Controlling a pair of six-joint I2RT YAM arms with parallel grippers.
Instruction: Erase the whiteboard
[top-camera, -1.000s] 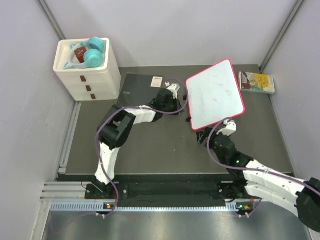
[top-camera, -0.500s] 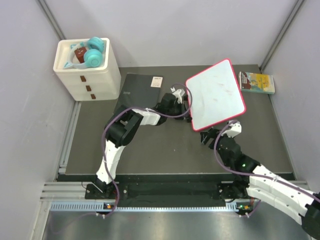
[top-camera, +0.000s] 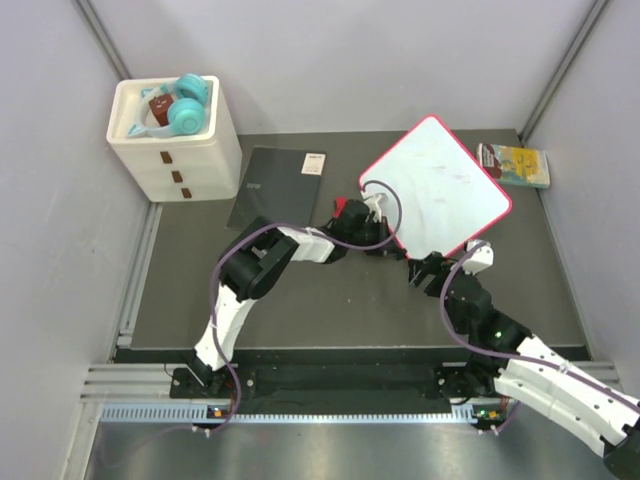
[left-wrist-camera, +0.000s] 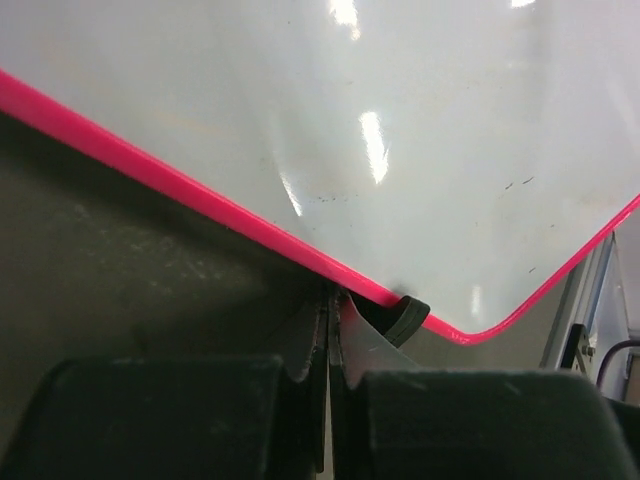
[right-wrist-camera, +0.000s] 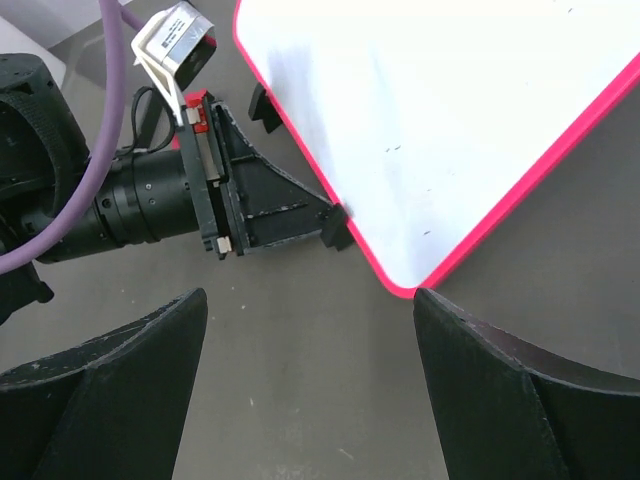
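Tabletop (top-camera: 300, 300), dark grey, is found to carry all items.

The whiteboard (top-camera: 435, 190) is located on the far right part of the tabletop, turned corner-on like a diamond, its near corner pointed toward the right arm. Whether it lies flat or is slightly lifted at one edge cannot be told. Its face is seen to be almost wholly white. A few tiny dark specks are noted near the lower corner in both wrist views, and faint smudges in the top view.

A white drawer unit (top-camera: 175, 140) is set at the far left corner, and a black notebook (top-camera: 278, 185) lies between it and the whiteboard. A small yellow-green book (top-camera: 515, 165) lies just beside the board's right corner.

The left tool (top-camera: 385, 240) is closed with its fingers pressed together, nothing visible between them. Its tip is set against the pink frame, just beside a black foot (left-wrist-camera: 405, 315). The right tool (right-wrist-camera: 310, 380) is spread wide and empty, just short of the board's near corner. No eraser is seen in either tool.

Erasure is judged to be very nearly complete. Only the specks and smudges are left to be wiped, and something to wipe with would first have to be taken up.
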